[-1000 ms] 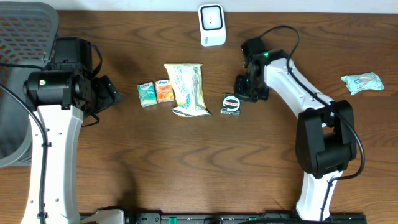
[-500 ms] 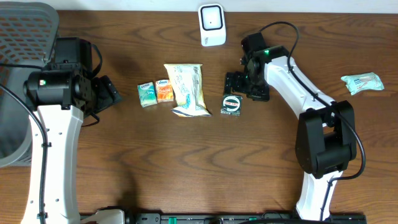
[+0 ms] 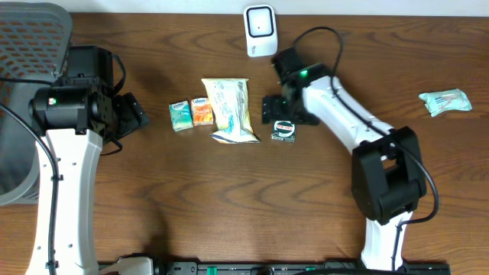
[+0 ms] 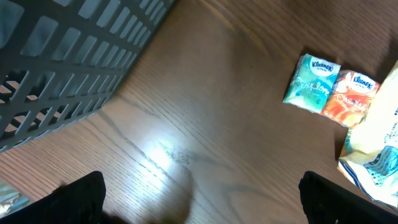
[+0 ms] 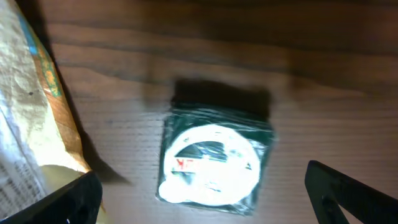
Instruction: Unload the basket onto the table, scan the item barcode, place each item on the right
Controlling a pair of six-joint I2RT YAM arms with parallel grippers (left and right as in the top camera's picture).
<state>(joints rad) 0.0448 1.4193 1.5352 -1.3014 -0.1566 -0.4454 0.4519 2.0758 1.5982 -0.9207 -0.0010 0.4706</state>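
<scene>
- Grasp setup looks like the step in hand. The right gripper [image 3: 283, 116] hangs with its fingers spread wide and nothing between them. The dark green packet [image 3: 284, 130] lies flat on the bench [image 3: 306, 198] directly beneath it, and in the wrist view it is framed between the two fingertips.
- Alignment seems roughly centred, so a straight descent should put one finger on each side of the packet.
- Contact is best made on the packet's edges rather than on its round white label, so that the broad faces remain readable.
- Clearance is tight on one side. The snack bag [image 3: 229, 111] lies just outside one finger, and drifting that way could snag its crinkled edge.
- Barcode position cannot be told. None shows on the upturned face, so it probably sits underneath or on a side, and the wrist would have to turn to present it.
- Carry should be short, since the scanner [image 3: 260, 30] stands near the gripper, just beyond it toward the bench's far edge.
- Support from the left gripper [image 3: 134, 114] looks unnecessary. It is spread and empty, well apart from the packet and beside the basket [image 3: 30, 46].
</scene>
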